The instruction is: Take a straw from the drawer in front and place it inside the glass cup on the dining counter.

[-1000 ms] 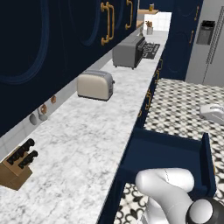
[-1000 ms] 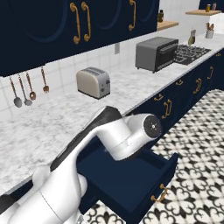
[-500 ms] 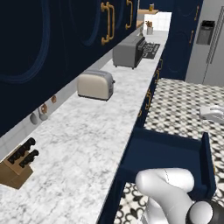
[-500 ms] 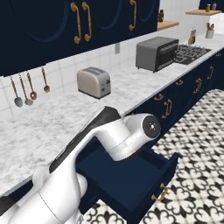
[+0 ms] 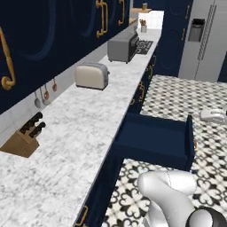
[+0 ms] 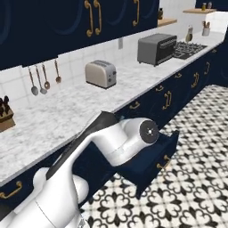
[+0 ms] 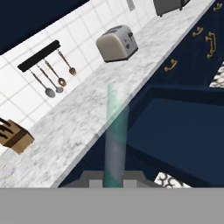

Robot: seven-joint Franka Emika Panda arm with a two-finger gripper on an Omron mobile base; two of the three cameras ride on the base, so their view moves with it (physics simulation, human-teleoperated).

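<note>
You get the straw (image 7: 115, 135) only as a blurred, see-through streak, its lower end cut off by the hand view's bottom band. The arm hides the near part of the drawer (image 6: 151, 162) in the right base view. The gripper fingertips are barely visible, so their grip stays unclear.

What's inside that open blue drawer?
The drawer stands pulled out, and its visible dark blue floor looks bare. In the right base view the arm covers part of it. The straw rises between the fingers.
</note>
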